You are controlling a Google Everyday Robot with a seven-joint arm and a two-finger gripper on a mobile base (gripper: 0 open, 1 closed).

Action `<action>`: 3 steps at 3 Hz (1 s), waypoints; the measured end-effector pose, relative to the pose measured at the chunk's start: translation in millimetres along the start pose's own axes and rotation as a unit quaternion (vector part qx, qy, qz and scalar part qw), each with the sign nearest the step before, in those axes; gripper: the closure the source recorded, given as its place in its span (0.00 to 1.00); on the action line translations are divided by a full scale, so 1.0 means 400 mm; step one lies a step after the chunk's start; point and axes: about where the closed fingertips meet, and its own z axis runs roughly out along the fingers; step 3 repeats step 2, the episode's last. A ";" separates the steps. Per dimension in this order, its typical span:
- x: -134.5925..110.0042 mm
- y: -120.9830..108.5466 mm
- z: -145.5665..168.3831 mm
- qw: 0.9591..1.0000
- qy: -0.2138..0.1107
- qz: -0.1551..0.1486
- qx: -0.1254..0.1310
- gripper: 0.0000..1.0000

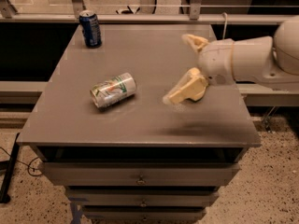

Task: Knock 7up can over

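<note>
The 7up can (113,90), silver-white with green print, lies on its side on the grey table (140,120), left of centre, its top end facing front-left. My gripper (177,69) hangs over the right part of the table, well to the right of the can and not touching it. It is open and empty, with one cream finger (184,90) pointing down-left toward the table and the other (194,41) raised behind it.
A dark blue can (90,28) stands upright at the table's back left corner. The table has drawers below its front edge (140,178). A railing and glass panel run behind the table. My arm (252,59) reaches in from the right.
</note>
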 end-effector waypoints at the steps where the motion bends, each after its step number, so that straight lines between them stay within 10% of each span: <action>1: 0.047 -0.037 -0.154 0.995 -0.021 0.038 0.085 0.00; 3: 0.056 -0.043 -0.208 0.993 -0.022 0.049 0.106 0.00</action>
